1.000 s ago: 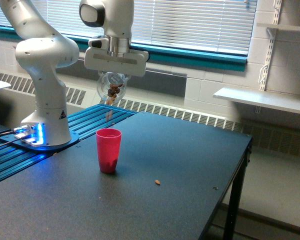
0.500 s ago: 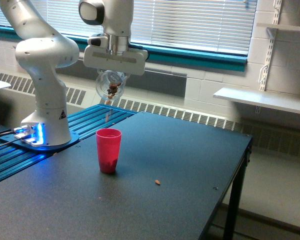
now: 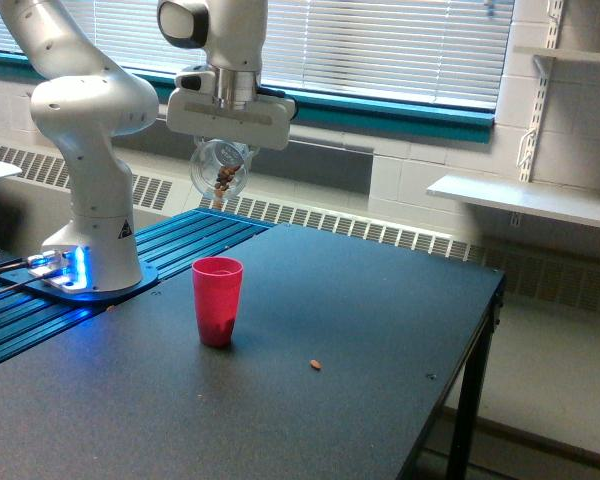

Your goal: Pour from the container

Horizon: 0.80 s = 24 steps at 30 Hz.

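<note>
Overhead, the pincer [image 3: 223,150] is clamped on the tipped clear container [image 3: 220,168], at twelve o'clock above the red cup [image 3: 217,300] on the bench [image 3: 310,420]; probably light, rigid, slick-walled, best gripped across its body.

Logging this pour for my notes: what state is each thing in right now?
Clear cup: tipped, held above the table, a few brown pieces inside.
Pincer: shut on the clear cup.
Red cup: upright on the table, open.
Stray brown piece: lying on the table, apart from the red cup.
</note>
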### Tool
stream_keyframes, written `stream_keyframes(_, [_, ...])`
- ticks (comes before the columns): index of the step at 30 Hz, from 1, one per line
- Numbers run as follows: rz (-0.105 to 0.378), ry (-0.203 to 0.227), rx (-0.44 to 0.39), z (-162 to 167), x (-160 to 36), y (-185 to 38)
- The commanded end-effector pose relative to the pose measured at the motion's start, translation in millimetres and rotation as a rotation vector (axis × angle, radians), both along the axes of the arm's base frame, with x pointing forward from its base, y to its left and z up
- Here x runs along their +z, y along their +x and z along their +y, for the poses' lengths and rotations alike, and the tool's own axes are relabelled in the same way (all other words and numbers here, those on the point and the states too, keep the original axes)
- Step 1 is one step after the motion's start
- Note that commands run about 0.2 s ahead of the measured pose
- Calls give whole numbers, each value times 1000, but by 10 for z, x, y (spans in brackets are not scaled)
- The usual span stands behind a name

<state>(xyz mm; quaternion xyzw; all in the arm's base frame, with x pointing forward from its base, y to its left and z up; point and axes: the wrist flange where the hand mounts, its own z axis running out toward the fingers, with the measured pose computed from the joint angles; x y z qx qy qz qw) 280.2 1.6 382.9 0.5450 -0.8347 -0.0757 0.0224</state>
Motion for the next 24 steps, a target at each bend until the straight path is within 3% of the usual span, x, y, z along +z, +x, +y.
stream_keyframes(1, [7, -2, -13, -21, 24, 11])
stream_keyframes(24, [11, -13, -8, -105, 81, 54])
